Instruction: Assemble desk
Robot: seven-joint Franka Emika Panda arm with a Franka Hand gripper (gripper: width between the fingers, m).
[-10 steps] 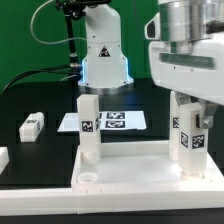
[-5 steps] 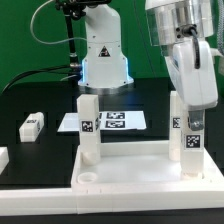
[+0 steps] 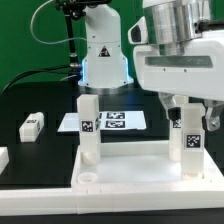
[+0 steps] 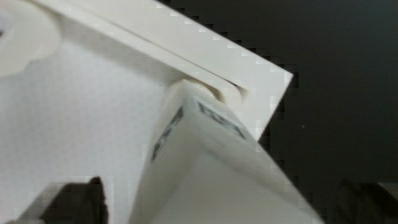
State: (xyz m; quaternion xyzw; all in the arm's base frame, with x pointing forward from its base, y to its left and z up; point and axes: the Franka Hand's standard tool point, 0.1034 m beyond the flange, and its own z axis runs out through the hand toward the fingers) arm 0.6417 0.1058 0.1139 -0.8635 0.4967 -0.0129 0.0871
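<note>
Jaws parted astride upright leg (image 3: 188, 143); leg stands in tabletop (image 3: 135, 175).

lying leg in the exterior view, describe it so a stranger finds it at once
Find the white tabletop at the front, then the marker board behind it. Toward the exterior view's left of that board is the lying leg: it lies flat on the black table, while the standing leg nearest it rises upright from the tabletop.

The black table (image 3: 40, 100) bears the tabletop (image 3: 140, 185), the marker board (image 3: 125, 121) and a loose leg (image 3: 32, 125).
</note>
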